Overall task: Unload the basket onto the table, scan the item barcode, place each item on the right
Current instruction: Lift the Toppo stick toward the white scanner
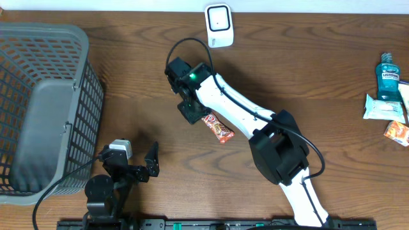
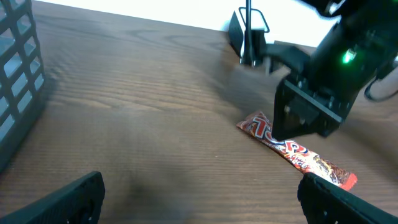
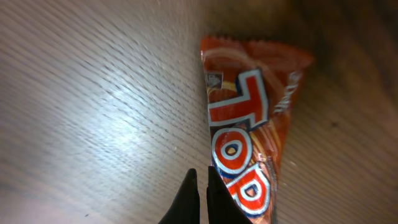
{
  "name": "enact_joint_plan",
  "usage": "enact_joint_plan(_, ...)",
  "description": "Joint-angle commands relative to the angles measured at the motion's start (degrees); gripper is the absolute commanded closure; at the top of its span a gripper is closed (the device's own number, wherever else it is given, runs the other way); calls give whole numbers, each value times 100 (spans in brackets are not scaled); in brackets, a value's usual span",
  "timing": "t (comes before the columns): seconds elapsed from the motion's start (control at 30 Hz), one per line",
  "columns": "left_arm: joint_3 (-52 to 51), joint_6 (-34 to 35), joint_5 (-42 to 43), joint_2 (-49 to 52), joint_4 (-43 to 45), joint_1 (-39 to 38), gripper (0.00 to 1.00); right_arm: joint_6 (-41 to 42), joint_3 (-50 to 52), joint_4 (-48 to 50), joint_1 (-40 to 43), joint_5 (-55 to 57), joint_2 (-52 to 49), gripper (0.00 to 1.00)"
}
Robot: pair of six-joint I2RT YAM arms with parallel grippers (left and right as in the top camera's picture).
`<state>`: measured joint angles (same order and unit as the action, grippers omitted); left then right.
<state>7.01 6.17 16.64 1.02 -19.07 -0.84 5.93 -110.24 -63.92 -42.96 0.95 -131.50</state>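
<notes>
Left gripper is sitting at the bottom left of the overhead frame, fingers spread wide and holding nothing, so it's idling for this step. Right gripper is reaching to frame centre. Its fingers are pressing fully together right at the left edge of the snack wrapper, and I can't tell whether any foil is pinched between them. The wrapper is lying on the wood table just below centre of the overhead, red logo side facing up. One end is tucked under the gripper body and the other is poking toward lower right. No barcode is showing in any view, so it's probably hiding on the underside or a seam, which is judgement only.

Doing the step well, as I'm reading it:
- Be pinching the crimped end firmly, not the slippery middle.
- Be lifting it clear of the table.
- Be carrying it up-frame to the white scanner at top centre, well apart from the wrapper.
- Be rotating the wrist so the hidden face is pointing at the scanner window.
- Be keeping the foil flat and the fingers off the code.

The risk is the thin wrapper slipping out or folding over.

Containers: the grey mesh basket is taking up the left edge of the overhead, with nothing showing inside it, just bare floor. The mouthwash bottle, white packet and orange packet are lying loose at the right edge, not in any container.
</notes>
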Motion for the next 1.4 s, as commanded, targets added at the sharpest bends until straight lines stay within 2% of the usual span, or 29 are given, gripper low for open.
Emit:
enact_joint_plan(0.0,-87,13,87,-4,-109,24,2,94,295,166,-9,0,0,99)
enact_joint_plan(0.1,-87,13,87,-4,-109,24,2,190,503,310,-11,74,0,99)
enact_joint_plan(0.27,-87,13,87,-4,-109,24,2,649,741,649,17,892,-2,99)
enact_joint_plan(0.43,-87,13,87,-4,-109,24,2,669,756,765,153,907,0,99)
enact_joint_plan(0.73,-87,13,87,-4,-109,24,2,879,-271,151,343,1589,2,99)
enact_joint_plan(0.9,-87,13,87,-4,-109,24,2,400,-450,2,380,1541,2,99)
enact_joint_plan(1.1,-87,13,87,-4,-109,24,2,-160,-190,4,621,1187,-20,99)
enact_joint_plan(1.37,-87,13,87,-4,-109,24,1,-334,461,496,1029,649,-240,99)
